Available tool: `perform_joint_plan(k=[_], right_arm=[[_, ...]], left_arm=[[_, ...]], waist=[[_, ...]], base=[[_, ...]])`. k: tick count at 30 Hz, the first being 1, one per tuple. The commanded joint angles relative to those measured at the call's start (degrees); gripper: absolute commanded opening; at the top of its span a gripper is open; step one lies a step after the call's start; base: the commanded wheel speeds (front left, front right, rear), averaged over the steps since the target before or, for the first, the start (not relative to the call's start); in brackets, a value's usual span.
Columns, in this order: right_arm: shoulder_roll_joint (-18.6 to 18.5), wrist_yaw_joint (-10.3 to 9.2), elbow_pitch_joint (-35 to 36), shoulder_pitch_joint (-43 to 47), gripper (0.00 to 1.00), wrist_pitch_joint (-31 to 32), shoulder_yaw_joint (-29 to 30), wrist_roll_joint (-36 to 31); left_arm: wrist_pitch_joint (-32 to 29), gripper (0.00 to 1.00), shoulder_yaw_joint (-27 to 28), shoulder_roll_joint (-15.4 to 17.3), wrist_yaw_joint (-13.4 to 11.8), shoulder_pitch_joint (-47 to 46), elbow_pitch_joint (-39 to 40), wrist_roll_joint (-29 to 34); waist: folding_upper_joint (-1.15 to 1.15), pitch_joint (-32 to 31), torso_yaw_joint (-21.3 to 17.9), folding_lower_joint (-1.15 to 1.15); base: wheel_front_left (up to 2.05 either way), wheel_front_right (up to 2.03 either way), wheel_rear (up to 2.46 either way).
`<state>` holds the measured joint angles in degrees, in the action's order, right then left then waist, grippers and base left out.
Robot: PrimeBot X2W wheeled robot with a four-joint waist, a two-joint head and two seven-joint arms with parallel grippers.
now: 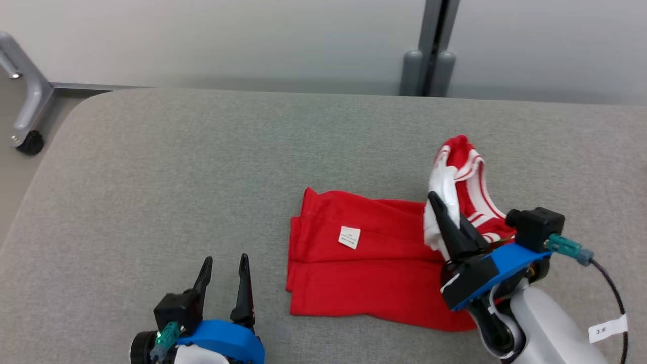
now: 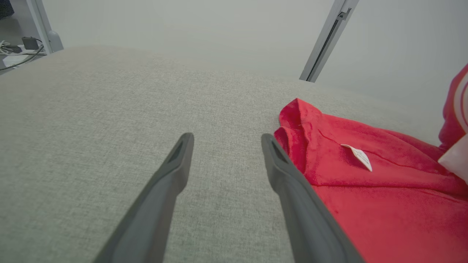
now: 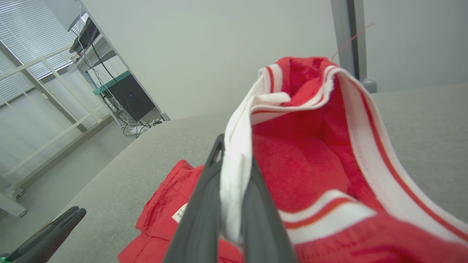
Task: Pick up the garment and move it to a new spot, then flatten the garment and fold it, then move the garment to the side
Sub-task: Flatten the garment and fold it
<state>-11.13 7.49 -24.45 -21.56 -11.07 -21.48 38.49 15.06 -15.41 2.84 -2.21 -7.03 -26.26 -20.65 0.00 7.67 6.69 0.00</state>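
The garment [image 1: 364, 263] is red with a white-and-red striped waistband and a small white label. It lies partly folded on the grey table [image 1: 202, 167], right of centre. My right gripper [image 1: 438, 205] is shut on the white waistband edge and holds that end raised above the table. In the right wrist view the white band [image 3: 234, 171] is pinched between my two dark fingers, with the red cloth [image 3: 299, 168] bunched behind. My left gripper [image 1: 225, 265] stands open at the lower left, a little left of the garment's edge [image 2: 292, 124], with nothing between its fingers.
The padded grey table fills most of the head view, with bare surface left of and behind the garment. A metal frame leg with a caster [image 1: 28, 131] stands off the far left corner. A grey post [image 1: 429, 50] rises behind the table against a pale wall.
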Motion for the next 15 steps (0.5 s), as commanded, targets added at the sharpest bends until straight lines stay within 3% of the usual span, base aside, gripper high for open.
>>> perform_joint_plan(k=[1,10,11,12,13,15], right_arm=[[0.3,0.0,0.8,0.7,0.0,0.5,-0.9,0.1],[4.6,0.0,-0.3,-1.4,0.0,3.8,-7.3,-1.6],[5.0,0.0,-1.2,-1.8,0.07,3.7,-7.3,-2.3],[5.4,0.0,-2.2,-2.0,0.64,3.5,-7.4,-2.8],[6.0,0.0,-2.8,-2.3,1.0,3.2,-7.5,-3.1],[6.5,0.0,-3.8,-3.0,1.0,2.3,-7.1,-3.5]], left_arm=[[0.2,1.0,0.1,0.1,0.0,0.3,-0.2,0.0],[0.2,1.0,-1.3,0.0,0.1,0.9,-0.3,-0.2],[0.1,1.0,-1.4,0.0,0.2,1.0,-0.4,-0.3],[0.2,1.0,-1.5,0.0,0.3,1.1,-0.4,-0.3],[0.2,1.0,-1.5,0.0,0.2,1.1,-0.4,-0.3],[0.2,1.0,-1.4,0.0,-0.1,1.4,-0.2,-0.3]], waist=[[0.0,0.5,1.4,0.0],[0.0,0.4,9.2,0.0],[0.0,0.5,9.7,0.0],[0.0,0.5,10.1,0.0],[0.0,0.5,10.2,0.0],[0.0,0.5,10.1,0.0]], base=[[0.0,0.0,0.0],[0.0,0.0,0.0],[0.0,0.0,0.0],[0.0,0.0,0.0],[0.0,0.0,0.0],[0.0,0.0,0.0]])
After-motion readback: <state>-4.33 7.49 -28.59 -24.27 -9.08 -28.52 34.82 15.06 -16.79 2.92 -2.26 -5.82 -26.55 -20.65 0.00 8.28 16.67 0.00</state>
